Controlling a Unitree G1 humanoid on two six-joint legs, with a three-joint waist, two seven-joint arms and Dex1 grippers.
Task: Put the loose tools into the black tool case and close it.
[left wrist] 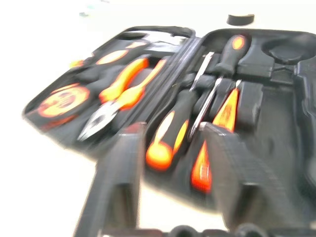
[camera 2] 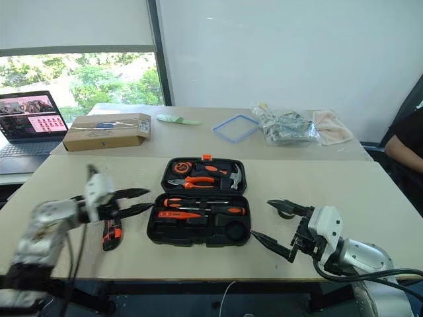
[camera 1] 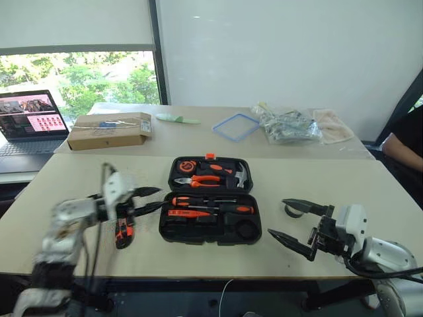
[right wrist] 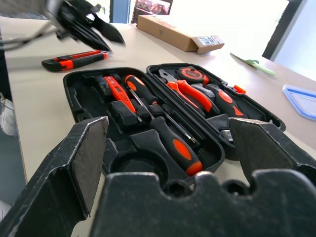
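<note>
The left hand (camera 1: 147, 200) is motion-blurred (its arm too), partly hiding the utility knife (camera 1: 123, 232).

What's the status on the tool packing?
Both pincers, left and right, open, empty. Case open, screwdrivers in; knife and tape roll on the table. Nothing blocking.

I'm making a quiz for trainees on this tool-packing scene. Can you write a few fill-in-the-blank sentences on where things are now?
1. The lid of the black tool case is ____.
2. The utility knife lies on the ____, outside the case.
3. Both screwdrivers lie ____ the case.
4. The fingers of the right gripper are ____.

Missing words: open; table; inside; open
</note>
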